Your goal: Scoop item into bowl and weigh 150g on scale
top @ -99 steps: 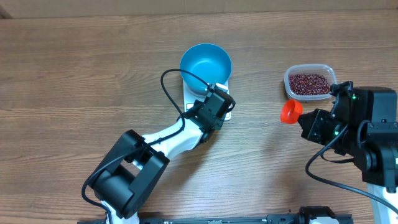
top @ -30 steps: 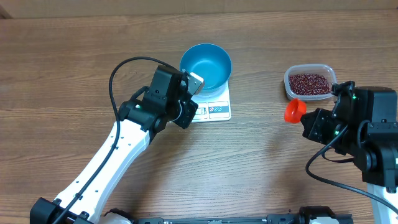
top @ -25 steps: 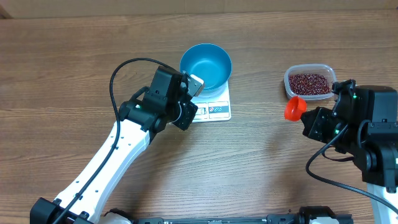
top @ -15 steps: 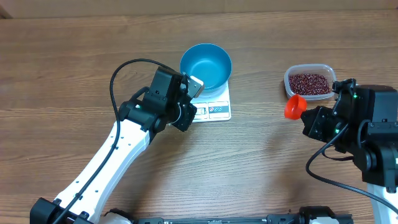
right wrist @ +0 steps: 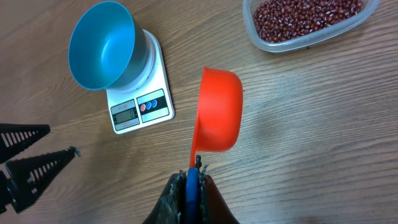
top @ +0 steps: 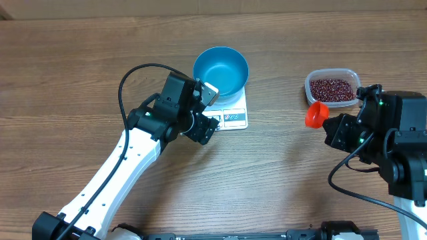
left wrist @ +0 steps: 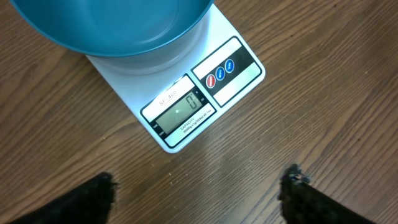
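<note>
Wood-grain table [top: 80, 60] carries everything, and the scale [left wrist: 205, 93] sits at its middle. The largest change is at the left gripper [left wrist: 199, 186]: it hangs just off the scale's display edge, and its fingers, pressed together a second ago, are now spread wide with nothing between them. The arm itself had already lifted away by then.

The blue bowl [right wrist: 102, 43] sits on the scale's far end, empty. The clear tub [right wrist: 311, 38] lies well to the right of the scale, holding all the beans [right wrist: 305, 15]. The orange-red scoop [right wrist: 217, 112] hangs between the scale and the tub, nearer the tub, with its cup empty. The right gripper [right wrist: 191, 186] pinches the scoop's handle with its fingers closed tight on it.

The scale's display shows a single zero with the bowl already on it. That suggests the left arm's work at the buttons is done and the scale is zeroed. No beans have been moved yet, so scooping looks like the next step.
</note>
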`<state>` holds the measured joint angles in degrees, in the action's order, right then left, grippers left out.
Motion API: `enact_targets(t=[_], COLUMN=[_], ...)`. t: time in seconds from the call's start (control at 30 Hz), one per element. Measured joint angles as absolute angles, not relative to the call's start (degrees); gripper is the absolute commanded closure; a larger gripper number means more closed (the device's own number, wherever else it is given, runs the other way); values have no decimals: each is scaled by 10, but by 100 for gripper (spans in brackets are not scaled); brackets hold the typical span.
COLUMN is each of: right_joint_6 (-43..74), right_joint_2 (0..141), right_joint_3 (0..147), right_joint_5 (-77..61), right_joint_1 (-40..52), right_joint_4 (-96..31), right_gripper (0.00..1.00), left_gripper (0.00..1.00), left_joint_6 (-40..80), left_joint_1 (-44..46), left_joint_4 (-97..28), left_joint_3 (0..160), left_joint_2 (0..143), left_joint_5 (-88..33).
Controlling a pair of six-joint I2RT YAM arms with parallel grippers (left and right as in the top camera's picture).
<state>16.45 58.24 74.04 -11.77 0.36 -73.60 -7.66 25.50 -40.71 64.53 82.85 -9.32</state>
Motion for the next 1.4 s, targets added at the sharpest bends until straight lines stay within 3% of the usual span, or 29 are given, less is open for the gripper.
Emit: enact_targets(t=[1.4], right_joint_6=[165], right_joint_2=[582], right_joint_3=[740], right_joint_5=[-109], right_joint_1=[4], right_joint_4=[-745], right_gripper=[96], left_gripper=[0], left_joint_6=[-119], left_joint_1=[255], left_joint_4=[-424], left_joint_3=[645], left_joint_2=[828], left_joint_5=[-92])
